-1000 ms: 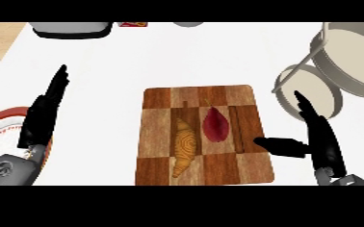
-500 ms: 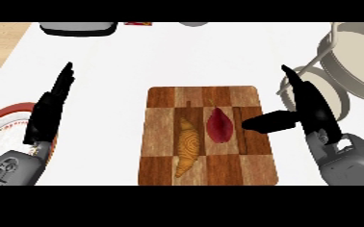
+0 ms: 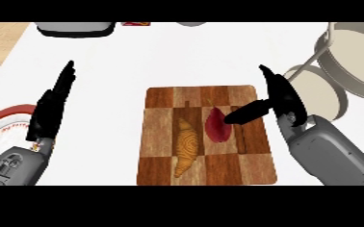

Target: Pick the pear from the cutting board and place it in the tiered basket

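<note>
Dark-red pear on cutting board, long axis running away from the robot, just left of right hand. That hand is open, thumb tip at pear's right flank. Idle left hand open, well apart.

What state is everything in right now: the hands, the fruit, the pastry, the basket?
Pear: lying on the cutting board, not lifted.
Croissant: lying flat beside the pear.
Tiered basket: upright, no pear inside.
Right hand: open, thumb at the pear's edge.
Left hand: open, resting at the left.
</note>
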`<control>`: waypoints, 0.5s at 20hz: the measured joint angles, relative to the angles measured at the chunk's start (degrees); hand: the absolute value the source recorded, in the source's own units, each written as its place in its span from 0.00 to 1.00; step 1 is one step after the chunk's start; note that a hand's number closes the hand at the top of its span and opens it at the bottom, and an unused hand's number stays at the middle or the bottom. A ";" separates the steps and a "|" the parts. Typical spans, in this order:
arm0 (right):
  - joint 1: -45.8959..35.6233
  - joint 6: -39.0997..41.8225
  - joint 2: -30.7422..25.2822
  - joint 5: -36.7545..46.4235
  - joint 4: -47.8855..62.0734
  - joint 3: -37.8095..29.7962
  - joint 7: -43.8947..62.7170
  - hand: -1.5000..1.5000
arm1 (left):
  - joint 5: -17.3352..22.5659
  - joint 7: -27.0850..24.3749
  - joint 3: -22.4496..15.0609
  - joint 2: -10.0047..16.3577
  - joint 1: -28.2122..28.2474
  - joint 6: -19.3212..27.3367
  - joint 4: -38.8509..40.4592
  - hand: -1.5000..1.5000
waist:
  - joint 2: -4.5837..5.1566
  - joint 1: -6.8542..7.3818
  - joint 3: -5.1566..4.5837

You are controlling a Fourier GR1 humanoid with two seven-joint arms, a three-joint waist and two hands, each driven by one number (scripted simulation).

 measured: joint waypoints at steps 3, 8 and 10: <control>-0.83 0.60 1.65 0.13 2.09 1.16 0.00 0.00 | -0.61 -0.02 -0.02 -0.45 0.64 0.39 -0.42 0.50 | -0.14 -0.15 0.03; -2.16 1.43 4.30 1.22 4.88 3.06 -0.02 0.00 | -1.02 0.72 0.62 -0.30 1.39 0.38 -1.43 0.50 | -0.31 -0.41 0.05; -2.82 2.06 4.79 1.76 5.76 3.80 0.05 0.00 | -1.03 0.64 1.06 -0.39 1.36 0.12 -1.21 0.50 | -0.33 -0.58 0.04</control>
